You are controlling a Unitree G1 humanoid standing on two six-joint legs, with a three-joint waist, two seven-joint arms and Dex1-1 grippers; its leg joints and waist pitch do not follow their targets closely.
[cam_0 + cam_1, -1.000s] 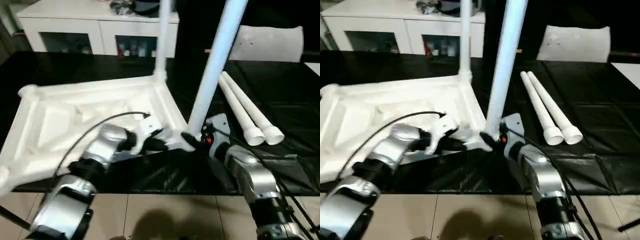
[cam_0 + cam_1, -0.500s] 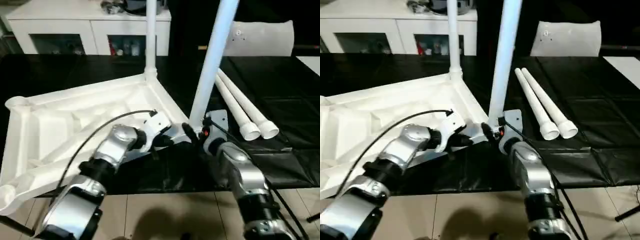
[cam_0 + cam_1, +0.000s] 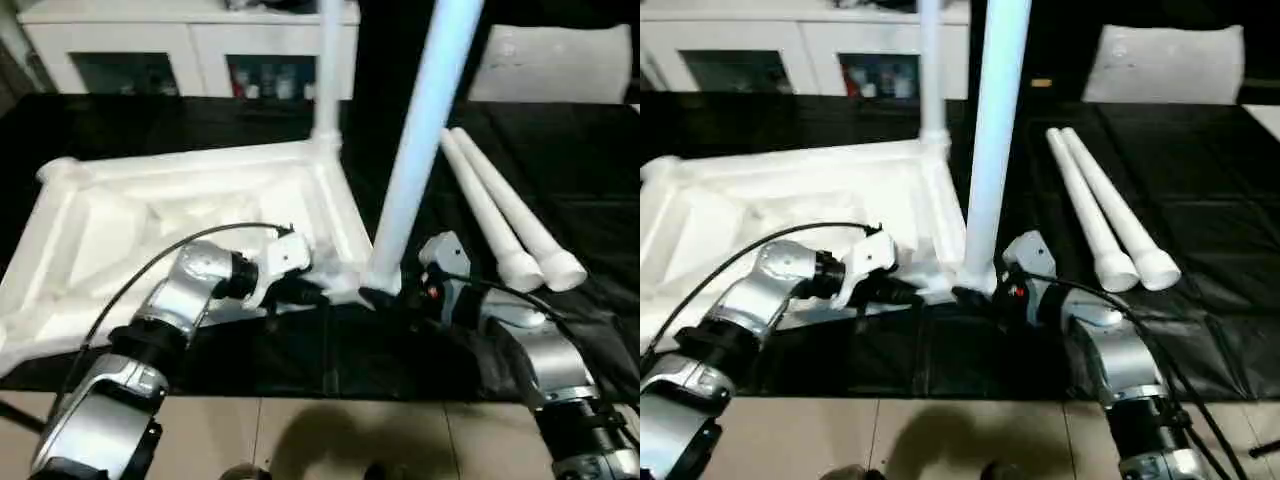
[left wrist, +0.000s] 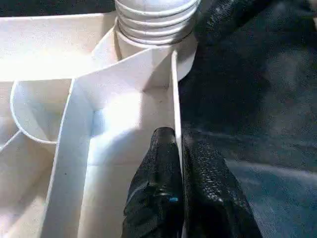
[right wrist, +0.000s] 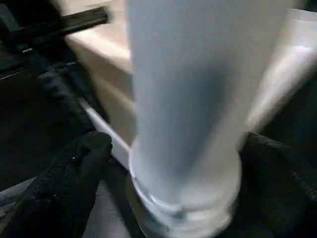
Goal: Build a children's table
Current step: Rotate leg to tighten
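Left wrist view shows our left pincer [image 4: 181, 193] clenched on the tabletop [image 3: 150, 215] rim; our right pincer [image 5: 168, 193] stands released around the upright leg [image 3: 415, 140].

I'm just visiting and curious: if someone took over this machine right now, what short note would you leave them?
Left gripper: shut, pinching the rim of the upside-down tabletop near its front corner.
Right gripper: open, fingers either side of the near leg, not clamping it.
Done: the near leg and the far leg stand in corner sockets.
Left: two loose legs lie on the black table to the right; both need fitting into the remaining corners.
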